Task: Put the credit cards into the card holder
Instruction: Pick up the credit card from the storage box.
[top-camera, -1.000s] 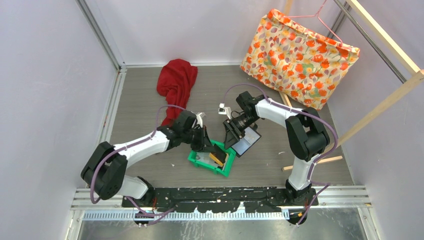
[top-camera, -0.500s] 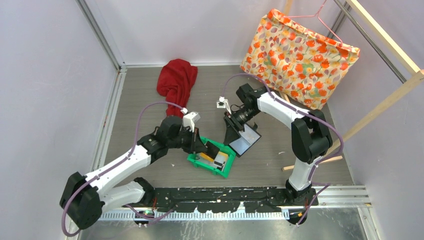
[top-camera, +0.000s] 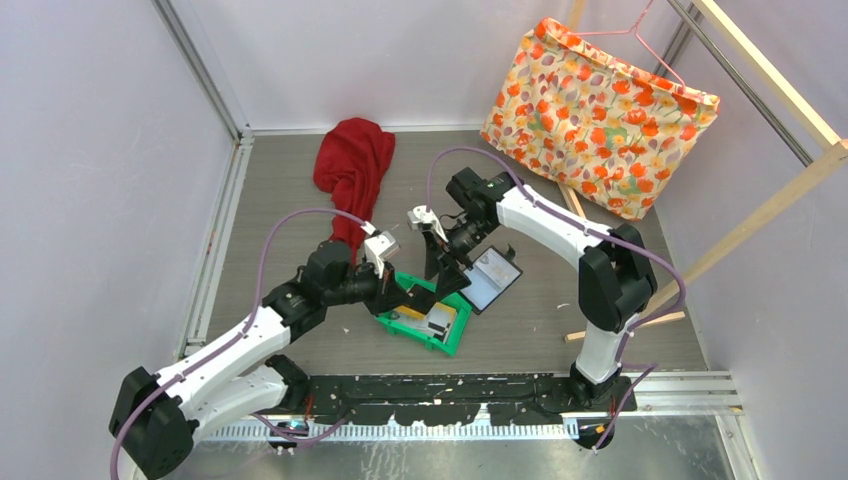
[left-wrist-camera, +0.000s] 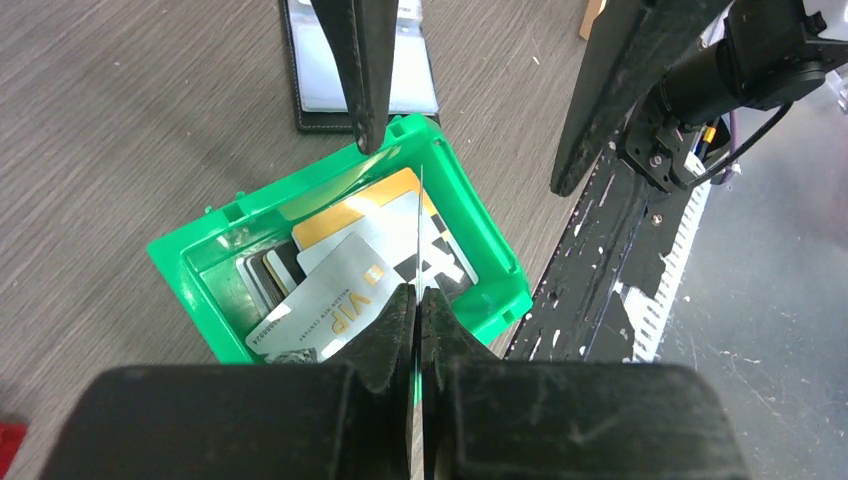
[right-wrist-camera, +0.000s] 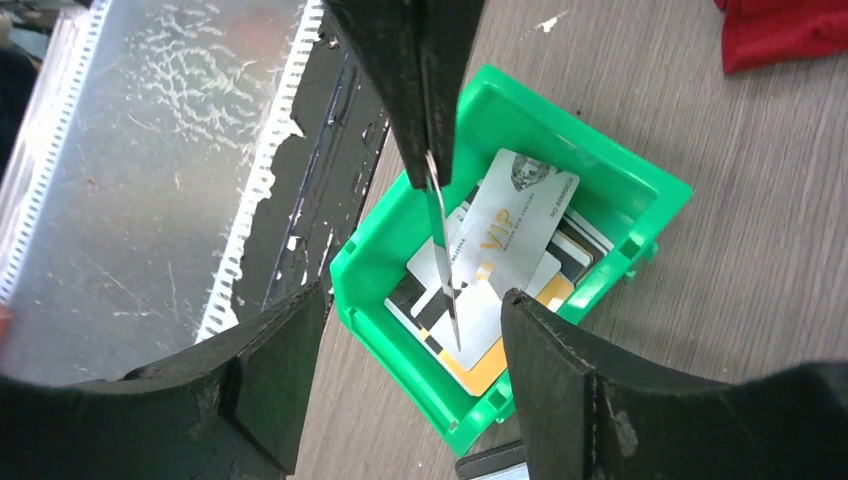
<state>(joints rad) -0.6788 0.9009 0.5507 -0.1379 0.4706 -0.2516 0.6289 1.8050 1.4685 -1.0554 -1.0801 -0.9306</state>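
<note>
A green bin (top-camera: 447, 338) holds several credit cards (left-wrist-camera: 330, 300), among them a grey VIP card (right-wrist-camera: 520, 215) and a yellow-orange one. My left gripper (left-wrist-camera: 418, 292) is shut on one thin card (left-wrist-camera: 420, 225), which stands edge-on above the bin. The right gripper (right-wrist-camera: 410, 300) faces it from the other side, open, one finger on each side of that card's edge (right-wrist-camera: 442, 270) without touching it. The black card holder (top-camera: 492, 280) lies open on the table just right of the bin, its pale pockets (left-wrist-camera: 415, 85) facing up.
A red cloth (top-camera: 352, 165) lies at the back left. A floral cloth hangs at the back right from a hanger on a wooden rack (top-camera: 780, 190). The black base rail (top-camera: 450, 392) runs along the near edge.
The left arm has drawn back and now holds a card upright over the bin. The right gripper has opened wider and swung left from the card holder towards that card.
</note>
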